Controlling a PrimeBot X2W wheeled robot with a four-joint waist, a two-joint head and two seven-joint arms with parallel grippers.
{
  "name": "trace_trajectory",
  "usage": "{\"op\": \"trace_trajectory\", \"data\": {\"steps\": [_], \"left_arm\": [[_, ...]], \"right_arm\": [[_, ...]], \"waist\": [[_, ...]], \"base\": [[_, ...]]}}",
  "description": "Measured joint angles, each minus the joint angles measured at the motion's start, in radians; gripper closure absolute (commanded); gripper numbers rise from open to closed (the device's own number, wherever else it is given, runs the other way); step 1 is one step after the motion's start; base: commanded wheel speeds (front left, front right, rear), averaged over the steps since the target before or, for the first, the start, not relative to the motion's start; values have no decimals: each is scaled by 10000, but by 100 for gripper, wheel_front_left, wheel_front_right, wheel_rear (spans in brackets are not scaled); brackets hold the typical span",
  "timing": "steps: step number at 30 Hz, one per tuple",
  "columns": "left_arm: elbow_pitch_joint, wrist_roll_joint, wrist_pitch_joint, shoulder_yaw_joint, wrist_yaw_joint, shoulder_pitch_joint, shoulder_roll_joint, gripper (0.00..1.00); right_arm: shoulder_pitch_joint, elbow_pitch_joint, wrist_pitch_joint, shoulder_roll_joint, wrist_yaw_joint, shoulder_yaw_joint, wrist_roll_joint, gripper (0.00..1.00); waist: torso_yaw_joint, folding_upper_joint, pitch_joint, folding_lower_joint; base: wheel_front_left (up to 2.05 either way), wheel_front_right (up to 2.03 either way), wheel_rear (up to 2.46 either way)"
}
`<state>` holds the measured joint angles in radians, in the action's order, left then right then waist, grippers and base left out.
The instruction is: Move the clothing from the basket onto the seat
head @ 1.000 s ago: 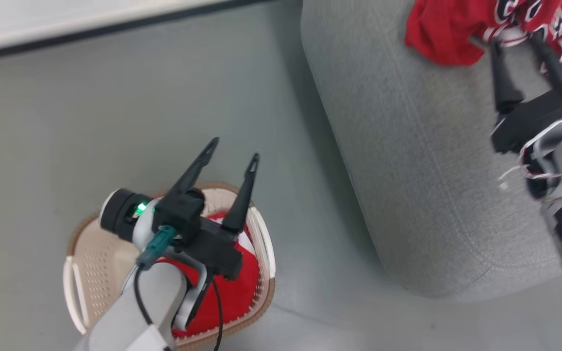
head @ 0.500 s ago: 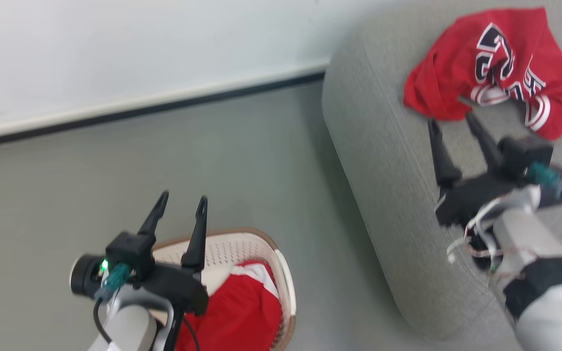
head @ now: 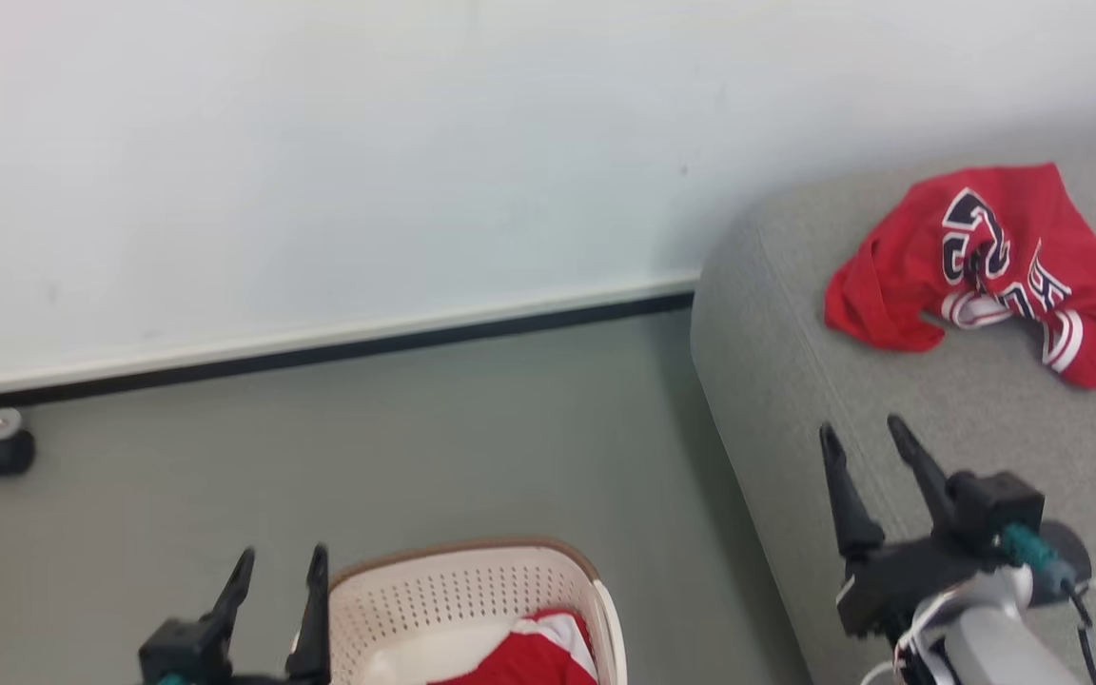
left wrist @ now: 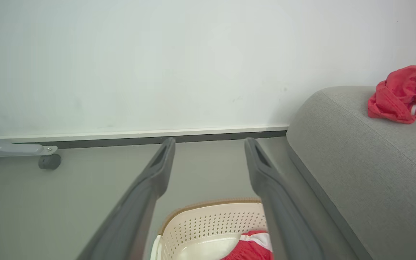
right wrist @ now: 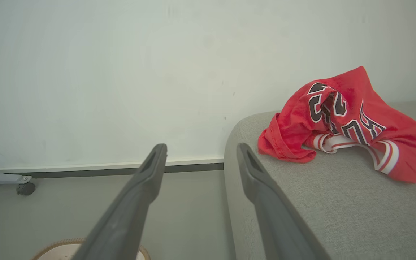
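Since the red, white-striped garment lies low in the basket, the next pick likely falls to the left claw. It is spread and empty beside the rim, and should descend inside and pinch bunched cloth, clear of the perforated wall. The right claw is spread and empty above the seat. The jersey lies crumpled on the seat, black white-edged lettering up.
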<state>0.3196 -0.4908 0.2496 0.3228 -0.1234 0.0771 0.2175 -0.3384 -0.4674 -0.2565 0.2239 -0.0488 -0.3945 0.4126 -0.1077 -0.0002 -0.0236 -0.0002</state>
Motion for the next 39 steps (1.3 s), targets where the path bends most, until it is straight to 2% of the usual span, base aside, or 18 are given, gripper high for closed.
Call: {"op": "trace_trajectory", "data": {"steps": [7,13,23,39], "left_arm": [[-640,466,0,-905,-2,-1481,0,0],[-1131,828,0,-1457,-8,-2054,-84,0],[-1781,1346,0,-1975,-10,-2469,-362,0],[-2261,1776,2,-2280,-8,-2537,-552,0]], "right_arm": [[1577,1287,0,73,-316,35,-194,0],[2371,2034,0,146,-483,199,-362,0],[3050,2897,0,188,-602,439,-504,0],[3302,3486,0,192,-671,828,-704,0]], "waist": [[396,0,817,0],[653,1,1130,0],[652,1,1123,1],[715,2,964,2]], "base": [[0,0,0],[0,0,0],[0,0,0],[0,0,0]]}}
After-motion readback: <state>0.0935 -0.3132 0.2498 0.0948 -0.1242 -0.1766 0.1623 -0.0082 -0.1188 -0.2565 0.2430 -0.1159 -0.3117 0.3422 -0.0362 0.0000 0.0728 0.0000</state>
